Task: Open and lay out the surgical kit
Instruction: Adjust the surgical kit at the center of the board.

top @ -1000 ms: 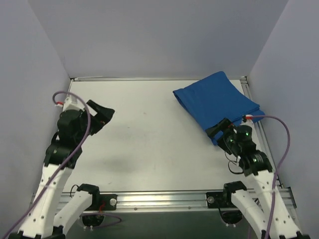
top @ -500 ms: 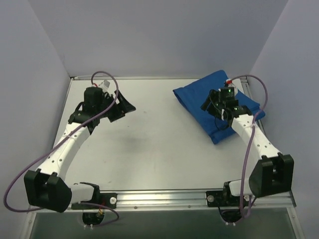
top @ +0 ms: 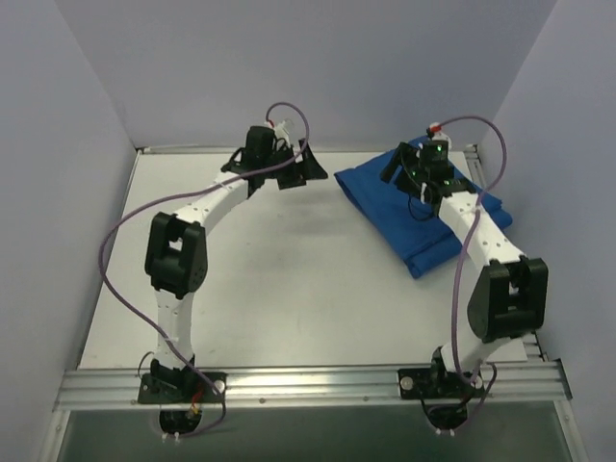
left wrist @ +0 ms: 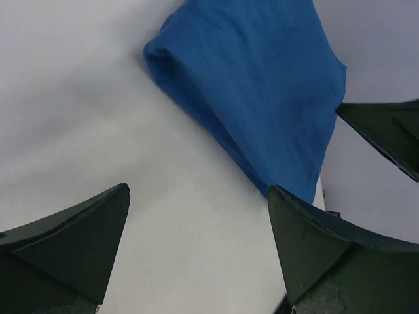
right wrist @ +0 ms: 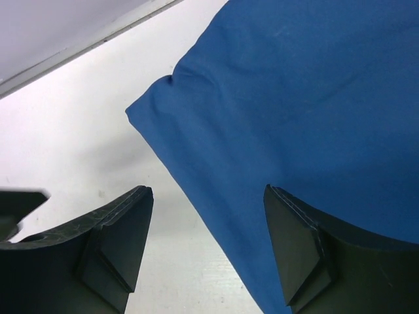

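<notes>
Kit: the blue cloth wrap [top: 416,207] lies as a closed, folded bundle on the far right part of the worktop [top: 289,279]. One corner reaches toward the back rail. What is inside it is hidden.
Wrap edge: the rounded left corner and a long folded edge face the middle of the worktop. The cloth is smooth, with a few soft creases.
Left arm: stretched far over the worktop to the back edge and bent toward the wrap.
Left claw [top: 294,168]: near the wrap's left corner but apart from it. The jaws are spread wide and hold nothing; the left wrist view shows only bare worktop between them.
Right arm: reaches straight back along the right side, over the wrap.
Right claw [top: 404,166]: over the wrap's far left part. The jaws are parted and grip nothing. One finger is over blue cloth and the other over white worktop, with the wrap's edge running between them. I cannot tell whether a fingertip touches the cloth.
Cables: a purple cable [top: 125,226] loops along each arm.
</notes>
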Robot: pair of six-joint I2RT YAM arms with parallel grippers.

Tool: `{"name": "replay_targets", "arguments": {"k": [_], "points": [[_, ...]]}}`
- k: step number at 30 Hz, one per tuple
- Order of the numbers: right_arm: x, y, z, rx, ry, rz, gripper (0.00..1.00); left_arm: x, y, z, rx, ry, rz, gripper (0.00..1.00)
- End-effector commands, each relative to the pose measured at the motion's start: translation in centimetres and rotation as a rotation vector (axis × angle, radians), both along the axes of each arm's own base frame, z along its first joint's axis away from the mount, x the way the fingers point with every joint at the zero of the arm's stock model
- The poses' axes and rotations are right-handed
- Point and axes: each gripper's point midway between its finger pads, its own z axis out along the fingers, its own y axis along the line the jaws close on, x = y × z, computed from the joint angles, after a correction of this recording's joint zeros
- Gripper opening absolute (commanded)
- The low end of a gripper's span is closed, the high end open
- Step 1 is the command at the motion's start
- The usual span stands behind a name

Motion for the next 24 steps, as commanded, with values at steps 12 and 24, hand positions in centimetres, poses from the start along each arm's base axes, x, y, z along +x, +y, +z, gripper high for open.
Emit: {"name": "replay_targets", "arguments": {"k": [12, 24], "points": [[-6.9, -5.5, 6.3, 0.014, -0.163, -0.064, 0.71, 9.0, -9.1, -3.1, -0.065, -0.208, -0.088, 0.95], [-8.2, -7.0, 5.7, 0.005, -0.161, -0.086, 0.72, 11.3, -11.5, -4.4, -0.103, -0.183, -0.019, 0.93]]}}
